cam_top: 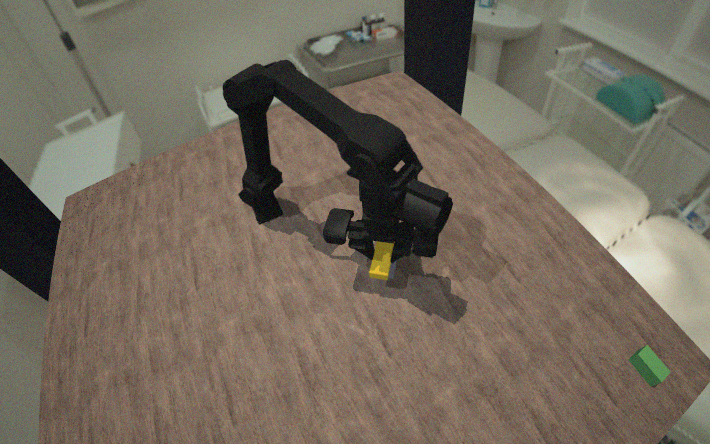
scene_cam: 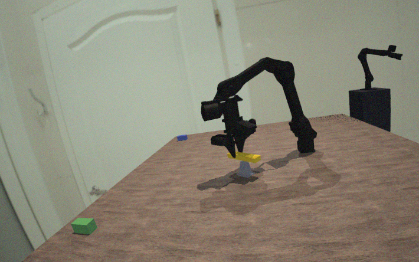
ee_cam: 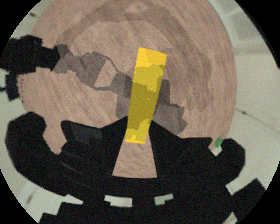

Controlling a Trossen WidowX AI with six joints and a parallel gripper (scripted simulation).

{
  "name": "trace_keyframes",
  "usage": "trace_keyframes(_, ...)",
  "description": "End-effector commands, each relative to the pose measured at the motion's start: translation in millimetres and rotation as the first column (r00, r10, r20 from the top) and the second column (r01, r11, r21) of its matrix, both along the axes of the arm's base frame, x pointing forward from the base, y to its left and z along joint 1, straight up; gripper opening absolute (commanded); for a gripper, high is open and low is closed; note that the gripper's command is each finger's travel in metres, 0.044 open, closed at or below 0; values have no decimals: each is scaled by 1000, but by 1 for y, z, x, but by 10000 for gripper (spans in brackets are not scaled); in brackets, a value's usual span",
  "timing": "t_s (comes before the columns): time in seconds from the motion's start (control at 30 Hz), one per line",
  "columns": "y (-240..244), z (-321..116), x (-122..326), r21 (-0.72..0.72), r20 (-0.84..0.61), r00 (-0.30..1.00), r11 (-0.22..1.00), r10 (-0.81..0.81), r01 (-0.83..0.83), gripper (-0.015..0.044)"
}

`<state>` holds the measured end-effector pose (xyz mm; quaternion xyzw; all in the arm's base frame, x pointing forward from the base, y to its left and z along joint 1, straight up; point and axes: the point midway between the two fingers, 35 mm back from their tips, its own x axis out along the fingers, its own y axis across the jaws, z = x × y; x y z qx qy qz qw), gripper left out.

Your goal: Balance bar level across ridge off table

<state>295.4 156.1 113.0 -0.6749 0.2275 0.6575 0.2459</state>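
Observation:
The yellow bar [cam_top: 381, 264] [scene_cam: 252, 158] [ee_cam: 147, 85] is held off the table, nearly level, over the ridge. My gripper [scene_cam: 237, 154] [ee_cam: 138, 120] is shut on the bar, nearer one end than the middle; the longer part sticks out from the fingers. The grey-blue ridge [scene_cam: 245, 169] stands on the table directly under the bar in the exterior view; its top meets or nearly meets the bar's underside. I cannot tell if they touch. The bar hides only the middle of the ridge in the wrist view.
A green block [cam_top: 650, 366] [scene_cam: 84, 226] lies near a table corner, and a small blue block [scene_cam: 182, 137] lies by the far table edge in the exterior view. A dark pedestal [scene_cam: 369, 107] with another arm stands beyond the table.

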Motion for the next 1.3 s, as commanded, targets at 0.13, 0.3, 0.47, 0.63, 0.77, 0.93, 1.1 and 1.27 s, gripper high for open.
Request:
trace_keyframes(0.13,0,0,0,0,0,1000,1000,0,0,0)
trace_keyframes(0.3,0,0,0,0,0,1000,1000,0,0,0)
trace_keyframes(0.47,0,0,0,0,0,1000,1000,0,0,0)
trace_keyframes(0.63,0,0,0,0,0,1000,1000,0,0,0)
trace_keyframes(0.77,0,0,0,0,0,1000,1000,0,0,0)
trace_keyframes(0.93,0,0,0,0,0,1000,1000,0,0,26)
trace_keyframes(1.1,0,0,0,0,0,1000,1000,0,0,157)
trace_keyframes(1.27,0,0,0,0,0,1000,1000,0,0,167)
